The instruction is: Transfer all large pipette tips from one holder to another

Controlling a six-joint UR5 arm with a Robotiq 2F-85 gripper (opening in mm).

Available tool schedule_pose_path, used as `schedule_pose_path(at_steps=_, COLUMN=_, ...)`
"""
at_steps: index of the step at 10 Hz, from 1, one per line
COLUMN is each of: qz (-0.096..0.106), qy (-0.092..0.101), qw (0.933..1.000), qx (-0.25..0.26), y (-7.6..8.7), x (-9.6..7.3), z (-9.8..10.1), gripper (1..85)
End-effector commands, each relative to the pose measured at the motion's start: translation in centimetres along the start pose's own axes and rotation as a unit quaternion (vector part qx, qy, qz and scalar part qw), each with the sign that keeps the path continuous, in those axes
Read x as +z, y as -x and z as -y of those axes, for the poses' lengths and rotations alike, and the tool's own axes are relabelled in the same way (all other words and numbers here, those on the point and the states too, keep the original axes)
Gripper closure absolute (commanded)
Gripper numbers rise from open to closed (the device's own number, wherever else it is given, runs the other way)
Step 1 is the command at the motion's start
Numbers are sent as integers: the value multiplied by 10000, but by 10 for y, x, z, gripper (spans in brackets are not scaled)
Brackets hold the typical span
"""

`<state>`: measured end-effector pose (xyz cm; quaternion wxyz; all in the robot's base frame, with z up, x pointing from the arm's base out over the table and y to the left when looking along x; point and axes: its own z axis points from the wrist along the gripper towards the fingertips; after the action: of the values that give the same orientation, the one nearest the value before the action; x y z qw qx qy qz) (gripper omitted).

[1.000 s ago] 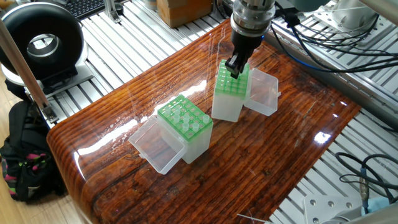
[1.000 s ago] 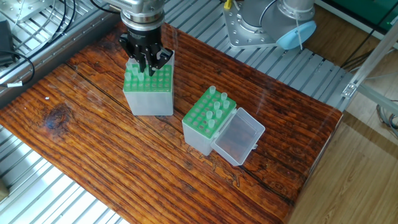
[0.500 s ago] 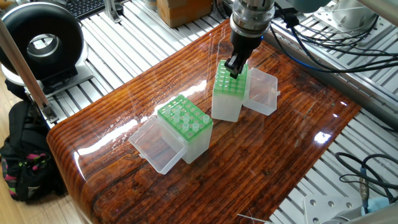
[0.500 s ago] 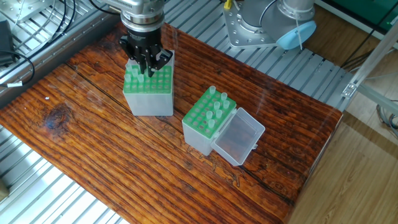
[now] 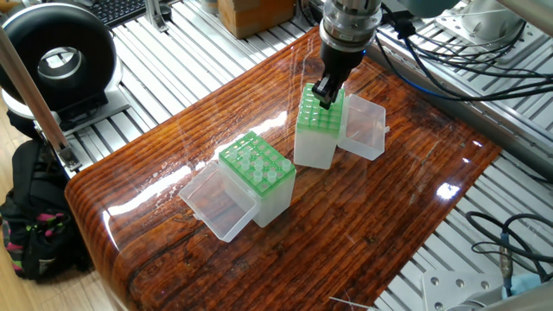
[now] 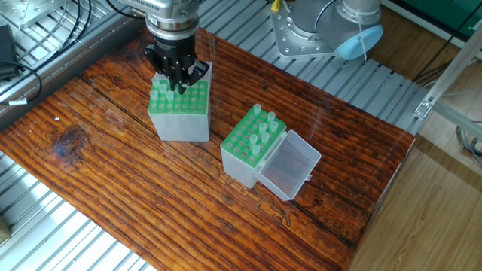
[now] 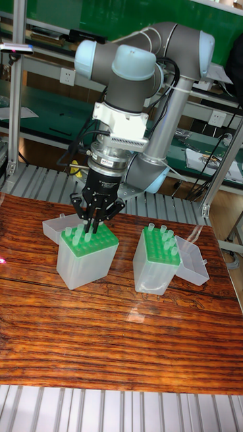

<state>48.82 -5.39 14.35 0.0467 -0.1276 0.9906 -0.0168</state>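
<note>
My gripper (image 5: 326, 97) (image 6: 179, 84) (image 7: 90, 233) points straight down onto the top of the far green-topped holder (image 5: 313, 142) (image 6: 179, 124) (image 7: 81, 263). Its fingers stand close together, pinched on a large pipette tip that they mostly hide. A few whitish tips poke up beside the fingers in the tall fixed view. The second holder (image 5: 268, 194) (image 6: 237, 165) (image 7: 152, 273) stands apart from it and carries several large pipette tips (image 5: 259, 164) (image 6: 262, 128) (image 7: 162, 237) upright in its green grid.
Each holder has a clear hinged lid lying open beside it (image 5: 220, 203) (image 5: 367, 130) (image 6: 290, 167) (image 7: 192, 263). A black round device (image 5: 56, 65) and a backpack (image 5: 30, 216) sit off the wooden table's left end. Cables (image 5: 449, 60) run behind the arm.
</note>
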Motion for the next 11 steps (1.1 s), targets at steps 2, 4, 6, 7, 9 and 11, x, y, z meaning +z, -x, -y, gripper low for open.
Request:
schedule_pose_path(at_steps=2, qz=6, qy=80, qw=10000, qx=2, y=0, x=-9, z=-3, gripper=650)
schedule_pose_path(at_steps=4, qz=-46, qy=94, qw=9999, qx=-13, y=-2, x=-16, z=-3, gripper=650)
schedule_pose_path(at_steps=6, qz=-124, qy=98, qw=9999, qx=-14, y=-5, x=-24, z=-4, gripper=650)
schedule_pose_path(at_steps=7, qz=-153, qy=106, qw=9998, qx=-14, y=-6, x=-28, z=-5, gripper=650)
schedule_pose_path(at_steps=9, qz=-181, qy=90, qw=9998, qx=-8, y=-6, x=-30, z=-5, gripper=650)
schedule_pose_path(at_steps=11, qz=-199, qy=55, qw=9998, qx=-4, y=-5, x=-31, z=-4, gripper=650)
